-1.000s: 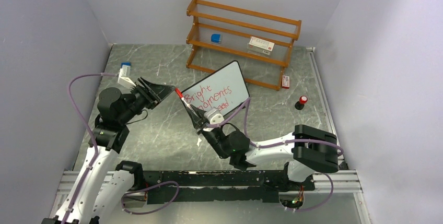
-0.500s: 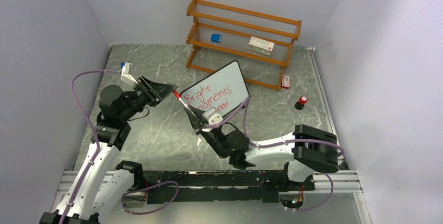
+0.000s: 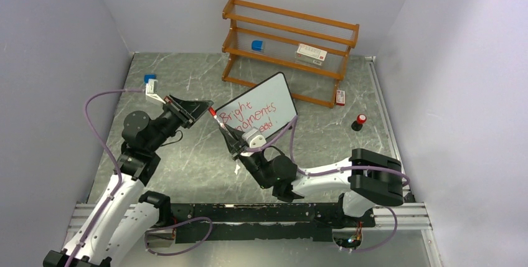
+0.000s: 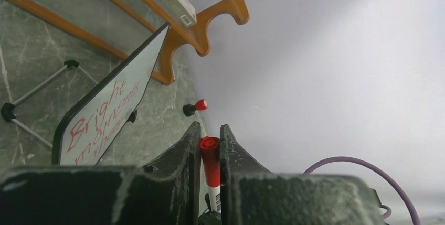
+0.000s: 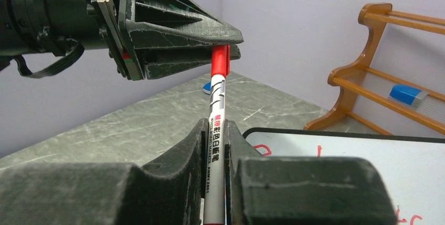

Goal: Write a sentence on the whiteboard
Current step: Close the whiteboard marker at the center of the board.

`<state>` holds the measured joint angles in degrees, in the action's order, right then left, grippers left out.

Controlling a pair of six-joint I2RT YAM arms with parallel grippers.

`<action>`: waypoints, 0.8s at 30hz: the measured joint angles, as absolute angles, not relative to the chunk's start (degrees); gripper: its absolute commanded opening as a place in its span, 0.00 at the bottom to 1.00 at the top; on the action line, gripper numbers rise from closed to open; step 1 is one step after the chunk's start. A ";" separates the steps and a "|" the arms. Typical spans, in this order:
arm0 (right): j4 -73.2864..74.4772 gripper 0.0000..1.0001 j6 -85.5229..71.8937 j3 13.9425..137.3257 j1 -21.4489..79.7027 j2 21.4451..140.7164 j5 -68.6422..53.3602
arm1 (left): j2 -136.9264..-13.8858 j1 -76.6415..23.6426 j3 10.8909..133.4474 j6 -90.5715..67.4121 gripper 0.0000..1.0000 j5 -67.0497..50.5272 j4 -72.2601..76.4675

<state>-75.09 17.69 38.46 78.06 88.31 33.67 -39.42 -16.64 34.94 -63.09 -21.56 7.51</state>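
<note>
The whiteboard stands tilted in front of the shelf, with red handwriting on it. It also shows in the left wrist view and the right wrist view. My right gripper is shut on the white barrel of a marker, just left of the board. The marker's red end points up and to the left. My left gripper is shut on that red end, its two fingers pressed against both sides. Both grippers hold the same marker above the table.
A wooden shelf stands at the back, holding a blue block and a white box. A small red-and-white box and a red-topped black piece sit right of the board. A blue item lies at the far left.
My left arm has shifted a little to the right, with its fingers staying at the marker's red end. The right arm, marker and board have not visibly moved.
</note>
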 measured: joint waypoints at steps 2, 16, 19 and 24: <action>-75.24 0.00 17.34 38.46 78.11 88.31 33.69 | -38.52 -17.74 33.58 -63.90 0.05 -19.73 9.43; -75.02 0.00 7.66 38.11 76.07 84.68 27.66 | -32.71 -25.69 29.69 -66.89 0.05 -7.70 17.28; -74.30 0.00 5.67 38.11 75.35 84.34 26.39 | -32.45 -26.65 28.73 -67.33 0.05 -5.67 19.14; -71.81 0.00 3.84 37.06 74.72 82.61 24.99 | -31.90 -27.59 29.69 -65.28 0.18 -4.10 15.73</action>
